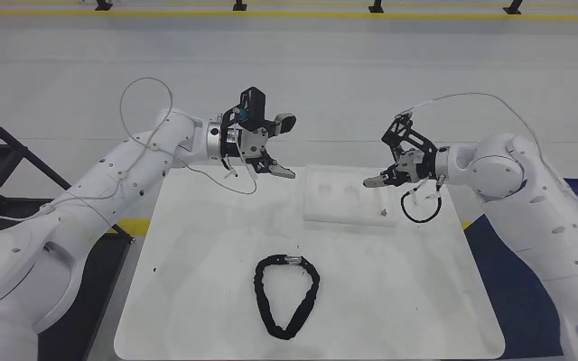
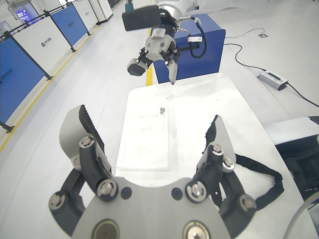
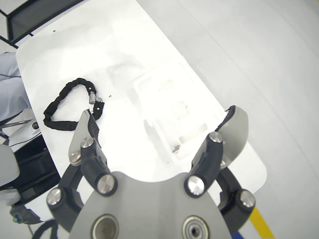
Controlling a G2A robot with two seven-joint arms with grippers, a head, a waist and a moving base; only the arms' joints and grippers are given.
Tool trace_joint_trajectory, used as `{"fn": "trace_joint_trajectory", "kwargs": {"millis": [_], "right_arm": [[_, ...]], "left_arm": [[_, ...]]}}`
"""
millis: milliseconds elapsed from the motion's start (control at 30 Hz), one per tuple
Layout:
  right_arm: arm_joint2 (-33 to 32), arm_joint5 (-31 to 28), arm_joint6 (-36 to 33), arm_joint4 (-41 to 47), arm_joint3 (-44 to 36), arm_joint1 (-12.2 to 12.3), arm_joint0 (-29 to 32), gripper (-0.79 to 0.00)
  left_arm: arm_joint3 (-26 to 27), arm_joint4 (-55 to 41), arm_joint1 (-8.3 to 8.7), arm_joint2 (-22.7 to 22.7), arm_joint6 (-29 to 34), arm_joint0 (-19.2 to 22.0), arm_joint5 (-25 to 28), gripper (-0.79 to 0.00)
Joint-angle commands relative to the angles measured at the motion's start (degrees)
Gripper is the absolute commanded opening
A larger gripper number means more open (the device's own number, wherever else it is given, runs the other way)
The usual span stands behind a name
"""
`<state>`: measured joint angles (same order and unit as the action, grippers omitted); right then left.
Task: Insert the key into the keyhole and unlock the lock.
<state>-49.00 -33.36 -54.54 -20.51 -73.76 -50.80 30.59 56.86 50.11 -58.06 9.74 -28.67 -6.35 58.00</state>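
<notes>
Top view, key (image 1: 383, 213): lies on the foam tray's (image 1: 312, 213) right end.
Chain lock (image 1: 286, 296): rests on the worktop (image 1: 181, 298) before the tray, well apart.
Right pincer (image 3: 159, 110): open, empty, above the tray's key end.
Left pincer (image 2: 149, 113): open, empty, aloft near the tray's left end.
Step, likely: fetching the key.
Advice: pinch the bow, leave the blade protruding.
</notes>
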Motion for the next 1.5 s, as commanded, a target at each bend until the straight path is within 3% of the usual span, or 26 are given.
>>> {"fn": "trace_joint_trajectory", "kwargs": {"millis": [0,600,833,1467], "right_arm": [[1.3,3.5,-2.5,2.8,2.3,-0.6,-0.5,0.000],[12.0,21.7,-7.8,8.4,23.1,-8.2,-4.3,0.000],[13.7,28.4,-6.3,9.4,27.7,-10.7,-4.9,0.000],[12.7,29.5,-4.7,10.6,27.8,-10.7,-3.8,0.000]], "left_arm": [[0.0,0.0,0.00,0.0,0.0,0.0,0.0,0.000],[0.0,0.0,0.00,0.0,0.0,0.0,0.0,0.000],[0.0,0.0,0.00,0.0,0.0,0.0,0.0,0.000],[0.0,0.0,0.00,0.0,0.0,0.0,0.0,0.000]]}}
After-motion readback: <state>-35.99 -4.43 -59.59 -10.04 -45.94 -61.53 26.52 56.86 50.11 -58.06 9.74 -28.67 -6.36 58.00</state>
